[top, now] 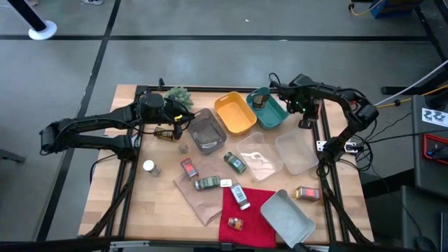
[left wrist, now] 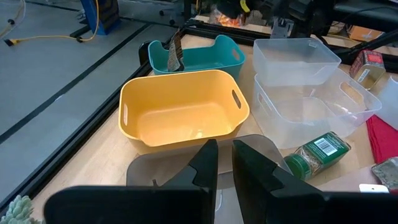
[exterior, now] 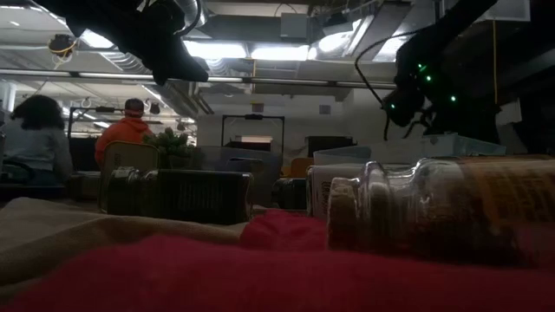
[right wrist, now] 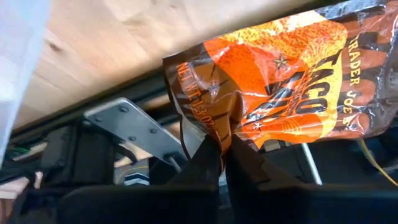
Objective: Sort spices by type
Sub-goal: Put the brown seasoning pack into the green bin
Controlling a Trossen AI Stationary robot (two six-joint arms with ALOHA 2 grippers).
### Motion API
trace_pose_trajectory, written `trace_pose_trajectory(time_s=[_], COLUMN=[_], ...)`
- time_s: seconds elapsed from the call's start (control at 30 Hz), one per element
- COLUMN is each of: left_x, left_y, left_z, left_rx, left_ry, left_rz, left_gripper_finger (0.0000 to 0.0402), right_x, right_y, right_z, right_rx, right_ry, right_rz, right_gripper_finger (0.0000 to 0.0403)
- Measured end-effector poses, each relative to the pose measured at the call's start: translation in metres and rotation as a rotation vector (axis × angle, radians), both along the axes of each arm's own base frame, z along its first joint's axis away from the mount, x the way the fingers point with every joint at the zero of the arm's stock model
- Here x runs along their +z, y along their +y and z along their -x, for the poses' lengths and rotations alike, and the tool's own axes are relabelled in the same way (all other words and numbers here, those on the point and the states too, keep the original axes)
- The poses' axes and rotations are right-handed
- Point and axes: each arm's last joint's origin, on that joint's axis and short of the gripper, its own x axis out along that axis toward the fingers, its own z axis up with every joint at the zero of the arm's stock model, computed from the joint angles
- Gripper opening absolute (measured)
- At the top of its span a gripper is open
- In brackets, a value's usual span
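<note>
Pinching a crinkled orange seasoning packet (right wrist: pixel 280 81) by its edge, the right gripper (right wrist: pixel 222 152) hangs over the table's far right edge, just right of the teal plastic bin (top: pixel 274 115), which already holds one packet. That bin lies to the gripper's left, so the drop looks like a short move leftward. The left gripper (left wrist: pixel 224 163), fingers nearly together on nothing, waits over the smoky grey tray (top: pixel 203 131).

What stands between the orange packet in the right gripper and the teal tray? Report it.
Nothing visible. The right gripper, shut on the orange taco seasoning packet, is just beside the teal tray, with no object between them. One dark packet stands inside the tray at one end.
</note>
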Motion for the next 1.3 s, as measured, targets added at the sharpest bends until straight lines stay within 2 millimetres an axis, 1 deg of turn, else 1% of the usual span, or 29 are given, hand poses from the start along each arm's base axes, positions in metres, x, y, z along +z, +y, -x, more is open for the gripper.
trace_pose_trajectory(time_s=[0.1, 0.2, 0.33, 0.47, 0.63, 0.73, 0.83, 0.93, 1.07, 1.17, 1.3], left_x=[0.000, 0.000, 0.001, 0.002, -0.003, -0.012, -0.023, -0.032, -0.036, -0.039, -0.040], left_y=[0.000, 0.000, 0.002, 0.008, 0.016, 0.022, 0.027, 0.031, 0.036, 0.039, 0.040], left_z=[0.000, 0.000, -0.006, -0.020, -0.042, -0.056, -0.068, -0.079, -0.092, -0.100, -0.111], left_rx=[0.012, 0.028, 0.035, 0.021, 0.024, 0.039, 0.051, 0.056, 0.067, 0.075, 0.076], left_ry=[-0.010, -0.023, -0.063, -0.126, -0.214, -0.245, -0.267, -0.293, -0.372, -0.411, -0.420], left_rz=[0.026, 0.060, 0.065, 0.011, 0.004, 0.052, 0.087, 0.101, 0.142, 0.179, 0.218], left_gripper_finger=[0.0033, 0.0033, 0.0033, 0.0033, 0.0038, 0.0061, 0.0095, 0.0127, 0.0157, 0.0168, 0.0170], right_x=[0.013, 0.026, 0.039, 0.053, 0.066, 0.071, 0.075, 0.075, 0.075, 0.076, 0.078], right_y=[-0.005, -0.007, -0.001, 0.012, 0.037, 0.055, 0.073, 0.093, 0.118, 0.134, 0.149], right_z=[-0.003, -0.005, -0.013, -0.026, -0.046, -0.059, -0.071, -0.085, -0.103, -0.114, -0.125], right_rx=[-0.003, -0.004, 0.036, 0.117, 0.272, 0.357, 0.432, 0.519, 0.615, 0.668, 0.718], right_ry=[0.013, -0.032, -0.078, -0.118, -0.116, -0.113, -0.134, -0.194, -0.303, -0.382, -0.472], right_rz=[0.058, 0.101, 0.145, 0.190, 0.303, 0.390, 0.463, 0.511, 0.593, 0.665, 0.737], right_gripper_finger=[0.0011, 0.0011, 0.0011, 0.0011, 0.0011, 0.0011, 0.0011, 0.0011, 0.0011, 0.0011, 0.0011])
